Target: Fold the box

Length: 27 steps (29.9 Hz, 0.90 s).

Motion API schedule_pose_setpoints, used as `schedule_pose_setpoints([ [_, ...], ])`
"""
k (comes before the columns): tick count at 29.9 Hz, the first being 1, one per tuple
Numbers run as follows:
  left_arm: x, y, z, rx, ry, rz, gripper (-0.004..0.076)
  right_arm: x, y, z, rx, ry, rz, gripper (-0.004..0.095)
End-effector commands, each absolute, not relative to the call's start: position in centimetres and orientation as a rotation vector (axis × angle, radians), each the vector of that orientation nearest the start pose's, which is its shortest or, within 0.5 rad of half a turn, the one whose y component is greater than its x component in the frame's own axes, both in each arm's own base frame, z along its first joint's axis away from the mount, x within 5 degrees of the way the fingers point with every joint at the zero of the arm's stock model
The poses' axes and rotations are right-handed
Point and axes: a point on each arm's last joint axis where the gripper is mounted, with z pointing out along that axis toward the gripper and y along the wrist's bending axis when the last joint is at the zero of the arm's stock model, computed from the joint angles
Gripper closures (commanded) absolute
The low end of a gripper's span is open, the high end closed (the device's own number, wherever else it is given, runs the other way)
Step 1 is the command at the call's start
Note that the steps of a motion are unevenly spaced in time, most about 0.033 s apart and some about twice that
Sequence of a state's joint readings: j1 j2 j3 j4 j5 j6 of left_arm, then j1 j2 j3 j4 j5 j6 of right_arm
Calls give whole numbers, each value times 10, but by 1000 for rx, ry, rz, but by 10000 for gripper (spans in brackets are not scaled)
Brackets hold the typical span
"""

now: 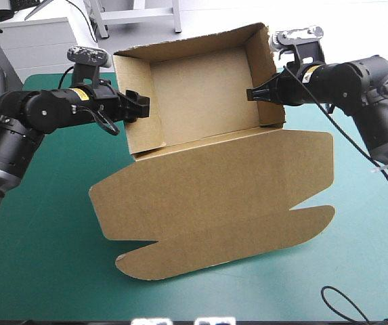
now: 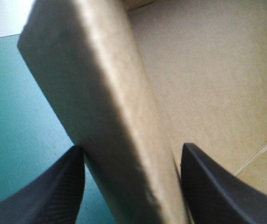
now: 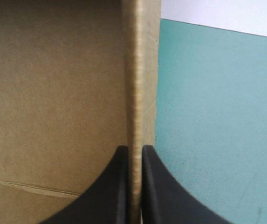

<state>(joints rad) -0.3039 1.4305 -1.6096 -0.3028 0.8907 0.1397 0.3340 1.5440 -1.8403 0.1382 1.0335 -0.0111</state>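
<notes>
teal-green cover [image 1: 45, 271] fills most of what you see from above, and the brown box [image 1: 200, 88] is held up over its far half, blocking your sight of part of the table's far edge. the box is an open tray with its walls up. its lid [image 1: 214, 203] hangs open toward the near edge, with the rounded flaps spread over the cover. the left wall [image 1: 136, 101] and the right wall [image 1: 265, 74] are upright, and each has an arm reaching in from its own side. from above, the black fingers cover the spots where they meet the board, so use the wrist views for that. your left gripper [image 2: 133, 145] straddles the left wall [image 2: 100, 93]. its fingers are wide apart with the thick folded wall between them, the outer one against the board. a thin gap seems to show by the inner finger [image 2: 217, 186], but you cannot tell for sure whether it touches. the wall's lower end is cut off between the finger bases. your right gripper [image 3: 134, 148] is pinched onto the right wall [image 3: 142, 70], the fingers nearly closed with only the board's edge between them. the tray floor lies to one side of that wall and bare cover to the other.
</notes>
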Motion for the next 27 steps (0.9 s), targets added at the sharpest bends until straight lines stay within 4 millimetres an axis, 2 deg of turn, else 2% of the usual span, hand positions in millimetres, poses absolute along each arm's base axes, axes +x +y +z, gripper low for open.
schedule_pose_setpoints([
  [1, 281, -121, 463, 401, 2056, -441, 317, 302, 121, 486, -331, 2082, 429, 920],
  [6, 292, -125, 451, 344, 2105, -315, 322, 309, 123, 480, -330, 2095, 430, 920],
  [11, 308, -133, 436, 285, 2156, -327, 342, 316, 126, 474, -302, 2116, 455, 920],
  [16, 322, -137, 423, 208, 2206, -345, 481, 317, 127, 470, -301, 2136, 455, 920],
  [19, 325, -141, 419, 192, 2224, -376, 533, 318, 128, 469, -300, 2140, 464, 920],
  [25, 324, -145, 417, 249, 2229, -397, 691, 323, 128, 460, -317, 2188, 435, 920],
  [27, 324, -144, 417, 263, 2232, -387, 719, 325, 129, 454, -347, 2228, 418, 920],
])
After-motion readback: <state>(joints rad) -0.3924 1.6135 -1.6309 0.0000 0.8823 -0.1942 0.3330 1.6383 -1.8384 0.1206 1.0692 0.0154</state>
